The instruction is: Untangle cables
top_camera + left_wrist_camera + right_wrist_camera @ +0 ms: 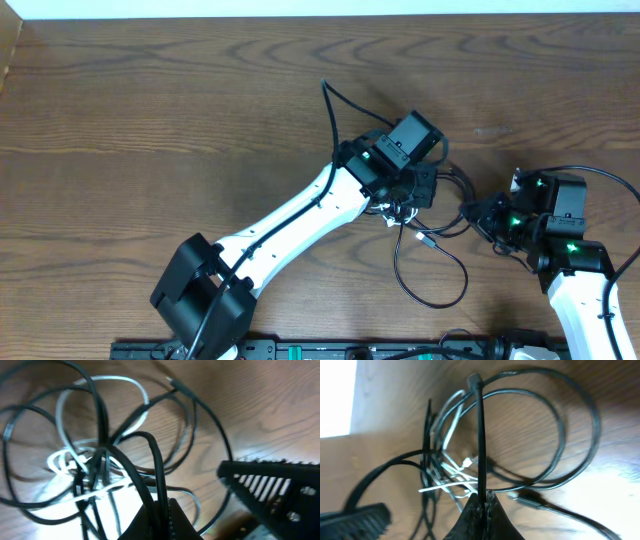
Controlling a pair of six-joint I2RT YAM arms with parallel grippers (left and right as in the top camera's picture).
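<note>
The cables (432, 205) hang knotted above the wooden table between my two grippers. Several black loops (200, 415) and a white cable (107, 380) cross in a knot (85, 467). My left gripper (161, 506) is shut on a black cable (152, 457) that rises out of its jaws. My right gripper (483, 496) is shut on another black cable (480, 435), drawn straight up from the jaws over the tangle (445, 467). In the overhead view the left gripper (422, 190) and right gripper (476, 213) face each other closely. A slack black loop (430, 275) trails toward the front.
One black strand (335, 100) runs from the left wrist toward the back of the table (150, 110). A plug end (427, 240) lies just in front of the knot. The arm bases and a black rail (330, 350) line the front edge.
</note>
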